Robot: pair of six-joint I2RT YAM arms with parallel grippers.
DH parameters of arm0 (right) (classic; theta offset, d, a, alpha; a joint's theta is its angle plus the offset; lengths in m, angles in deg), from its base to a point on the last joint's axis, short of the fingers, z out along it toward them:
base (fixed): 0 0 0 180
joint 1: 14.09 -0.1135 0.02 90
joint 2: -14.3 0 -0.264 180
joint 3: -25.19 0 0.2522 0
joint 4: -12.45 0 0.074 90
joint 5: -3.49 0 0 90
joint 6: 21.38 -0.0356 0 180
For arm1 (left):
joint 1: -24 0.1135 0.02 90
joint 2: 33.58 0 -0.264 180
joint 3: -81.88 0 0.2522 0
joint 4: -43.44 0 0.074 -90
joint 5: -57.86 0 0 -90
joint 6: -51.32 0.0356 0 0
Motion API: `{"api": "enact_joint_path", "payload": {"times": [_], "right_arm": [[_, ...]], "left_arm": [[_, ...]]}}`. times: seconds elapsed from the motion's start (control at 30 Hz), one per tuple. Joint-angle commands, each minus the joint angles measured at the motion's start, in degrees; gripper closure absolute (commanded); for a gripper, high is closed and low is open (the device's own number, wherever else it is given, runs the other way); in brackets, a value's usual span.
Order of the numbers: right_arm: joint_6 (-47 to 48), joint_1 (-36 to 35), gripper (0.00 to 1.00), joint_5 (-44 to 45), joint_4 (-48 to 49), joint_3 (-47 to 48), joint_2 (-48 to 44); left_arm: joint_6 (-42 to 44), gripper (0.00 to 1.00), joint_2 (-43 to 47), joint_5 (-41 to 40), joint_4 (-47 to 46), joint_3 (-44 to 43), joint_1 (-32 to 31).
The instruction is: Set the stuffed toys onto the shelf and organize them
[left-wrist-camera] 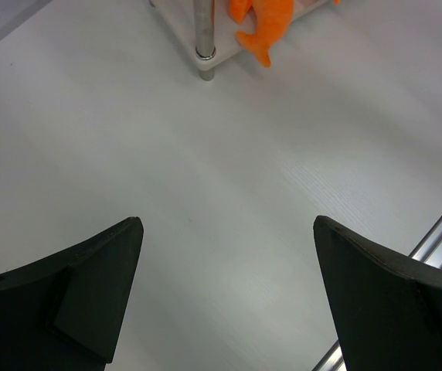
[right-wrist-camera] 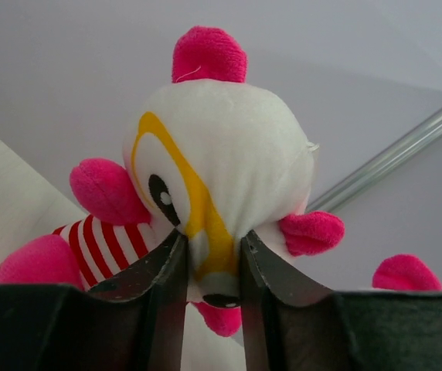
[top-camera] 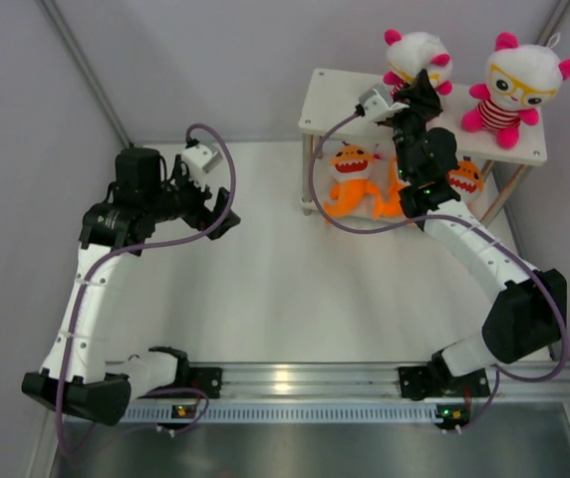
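The pale shelf (top-camera: 340,95) stands at the back right. On its top board sit two white-headed dolls: one at the right (top-camera: 517,88), one at the left (top-camera: 417,55). My right gripper (top-camera: 417,92) is shut on the left doll's face (right-wrist-camera: 221,154), pinching its yellow glasses between the fingertips (right-wrist-camera: 171,263). Three orange sharks (top-camera: 352,179) (top-camera: 464,177) lie on the lower tier, the second partly hidden by my right arm. My left gripper (top-camera: 210,204) is open and empty over the table; the left wrist view (left-wrist-camera: 229,228) shows bare table between its fingers.
A shelf leg (left-wrist-camera: 203,35) and a shark tail (left-wrist-camera: 263,23) show at the top of the left wrist view. A metal rail (top-camera: 295,383) runs along the near edge. Grey walls stand behind and beside the shelf.
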Motion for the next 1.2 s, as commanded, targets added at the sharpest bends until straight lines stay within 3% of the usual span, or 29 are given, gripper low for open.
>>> {"api": "enact_joint_path", "payload": {"times": [0.0, 0.13, 0.77, 0.93, 1.17], "right_arm": [[-1.6, -0.7, 0.71, 2.0, 2.4, 0.6, -1.3], [-1.6, -0.7, 0.59, 2.3, 3.0, 0.9, -1.3], [-1.3, -0.5, 0.47, 2.9, 4.1, 1.6, -1.4], [-1.2, -0.5, 0.38, 3.0, 4.5, 1.9, -1.6], [-1.2, -0.4, 0.36, 2.9, 4.5, 1.7, -2.0]], "left_arm": [[0.0, 0.02, 0.2, 0.9, -2.1, 0.2, -0.2], [0.0, 0.02, 0.2, 1.1, -2.1, 0.4, -0.1], [-0.1, 0.02, 0.2, 1.5, -2.1, 0.5, -0.2], [-0.1, 0.02, 0.3, 1.6, -2.0, 0.5, -0.2], [-0.1, 0.02, 0.3, 1.6, -2.0, 0.5, -0.2]]}}
